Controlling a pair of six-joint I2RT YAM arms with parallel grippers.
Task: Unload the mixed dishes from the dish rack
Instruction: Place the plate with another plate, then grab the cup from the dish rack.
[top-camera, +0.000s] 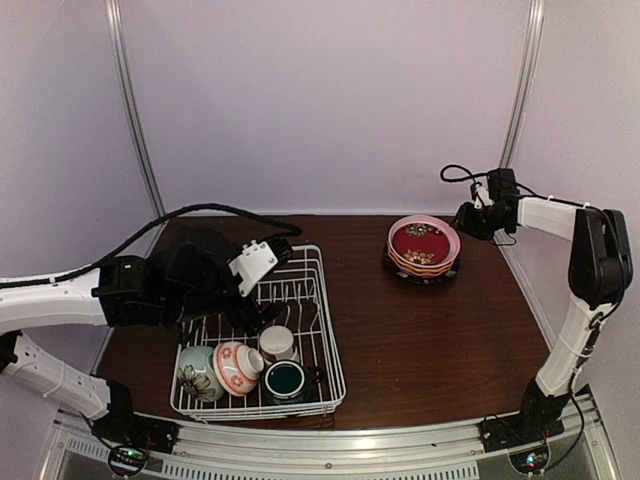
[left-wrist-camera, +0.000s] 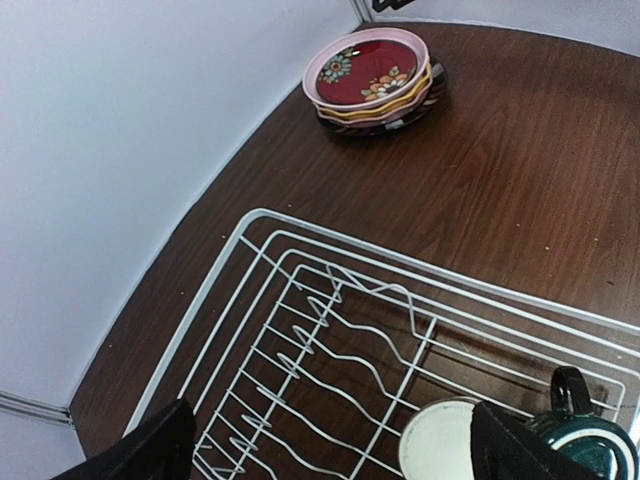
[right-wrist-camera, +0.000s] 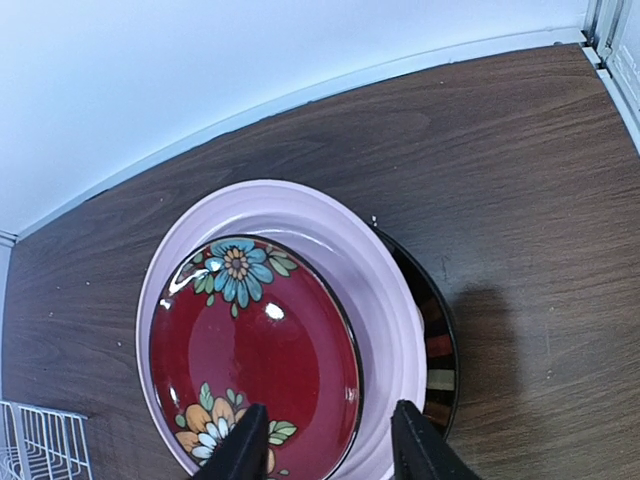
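Plates (right-wrist-camera: 250, 340) sit stacked under the half-open right fingers (right-wrist-camera: 240, 450); left fingers (left-wrist-camera: 150, 450) gape empty over the dish rack (left-wrist-camera: 300, 300).

Soft, even light falls from above, and the pale walls (top-camera: 320, 100) take a faint lilac cast; nothing is dim. In my right wrist view, small white glints sit on the glaze of the red plate (right-wrist-camera: 255, 370), and a soft shadow lies on the tabletop (right-wrist-camera: 520, 150) just right of the plate stack (right-wrist-camera: 390, 300). My left wrist view bows the tabletop's far edge into a curve, and the fingers (left-wrist-camera: 150, 450) of my left hand (left-wrist-camera: 330, 410) are dark blurs in the lower corners. The overhead view is slightly soft.
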